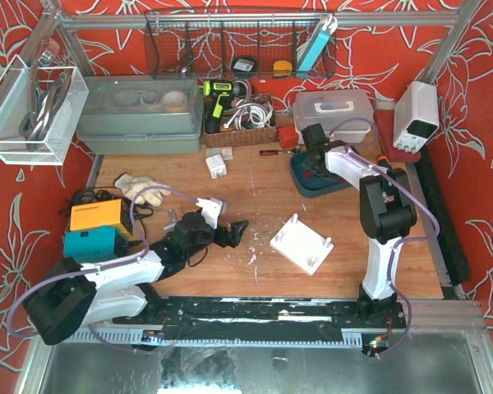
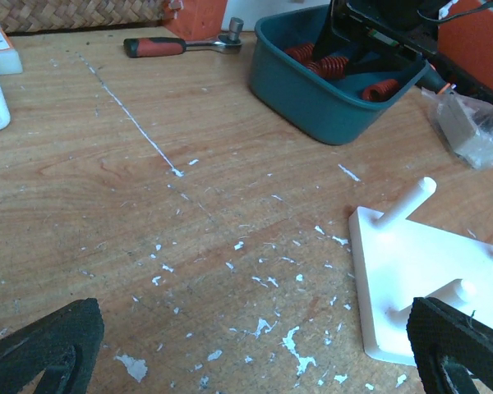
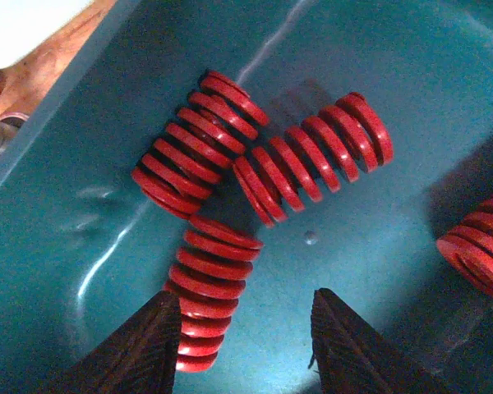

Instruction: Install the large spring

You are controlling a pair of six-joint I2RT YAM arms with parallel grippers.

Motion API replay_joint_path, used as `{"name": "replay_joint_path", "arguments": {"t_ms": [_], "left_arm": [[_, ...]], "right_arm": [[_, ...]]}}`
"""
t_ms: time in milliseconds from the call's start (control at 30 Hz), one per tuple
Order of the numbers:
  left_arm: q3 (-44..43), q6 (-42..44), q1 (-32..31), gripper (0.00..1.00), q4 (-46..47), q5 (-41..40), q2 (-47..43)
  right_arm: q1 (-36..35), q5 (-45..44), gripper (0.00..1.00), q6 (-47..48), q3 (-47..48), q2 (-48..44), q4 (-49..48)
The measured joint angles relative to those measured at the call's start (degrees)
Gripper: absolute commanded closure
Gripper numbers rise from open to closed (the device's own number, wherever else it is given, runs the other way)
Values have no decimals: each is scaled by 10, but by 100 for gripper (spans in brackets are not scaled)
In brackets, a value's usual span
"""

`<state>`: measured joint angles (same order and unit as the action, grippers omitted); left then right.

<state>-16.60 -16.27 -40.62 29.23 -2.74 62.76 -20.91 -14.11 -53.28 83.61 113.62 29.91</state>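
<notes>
Workshop bench: a scratched wooden tabletop point(image 1: 255, 176) with a cordless drill point(image 1: 218, 98) and lidded storage boxes point(image 1: 140, 115) along its far edge, a ratchet point(image 2: 181, 45), a bench power supply point(image 1: 416, 115) at the far right corner, and a wire tool rack point(image 1: 230, 41) behind.

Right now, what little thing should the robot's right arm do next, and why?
Probably close the right tool on the red spring lying between its fingers. That spring rests in the teal bin close against one finger, with a gap to the other, so nothing looks gripped yet. The white peg plate has bare pegs.
</notes>
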Motion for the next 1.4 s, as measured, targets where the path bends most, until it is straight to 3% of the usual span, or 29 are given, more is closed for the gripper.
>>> {"name": "replay_joint_path", "arguments": {"t_ms": [700, 1133, 1400], "left_arm": [[-3, 6, 0, 0, 0, -2, 10], [-4, 9, 0, 0, 1, -4, 20], [-14, 7, 0, 0, 1, -13, 33]], "right_arm": [[11, 28, 56, -33, 30, 75, -33], [21, 38, 84, -18, 21, 68, -54], [21, 57, 89, 38, -56, -30, -82]]}}
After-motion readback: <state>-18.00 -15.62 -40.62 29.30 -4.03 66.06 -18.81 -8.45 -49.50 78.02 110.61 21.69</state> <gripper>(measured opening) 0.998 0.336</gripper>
